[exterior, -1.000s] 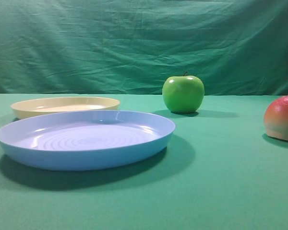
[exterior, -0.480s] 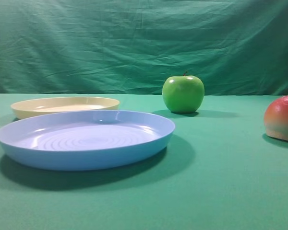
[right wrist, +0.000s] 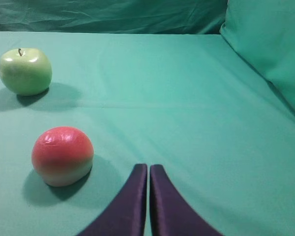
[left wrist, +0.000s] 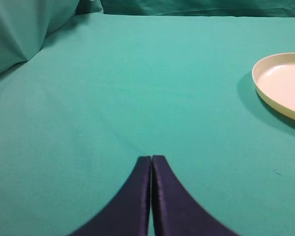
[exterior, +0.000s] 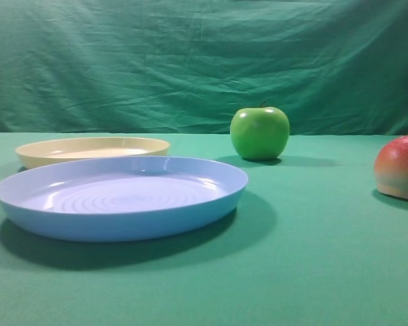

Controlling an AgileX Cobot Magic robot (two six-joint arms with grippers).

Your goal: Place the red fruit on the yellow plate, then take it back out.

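The red fruit (right wrist: 62, 155) rests on the green cloth, red on top and cream below; it also shows at the right edge of the exterior high view (exterior: 399, 167). My right gripper (right wrist: 148, 167) is shut and empty, to the right of the fruit and apart from it. The yellow plate (exterior: 92, 150) sits at the back left with nothing on it, and its rim (left wrist: 280, 78) shows at the right of the left wrist view. My left gripper (left wrist: 151, 158) is shut over bare cloth, left of that plate. Neither gripper appears in the exterior high view.
A larger light blue plate (exterior: 122, 195) stands in front of the yellow one. A shiny green apple (exterior: 260, 132) sits mid-table, also seen far left in the right wrist view (right wrist: 25, 71). A green cloth backdrop rises behind the table.
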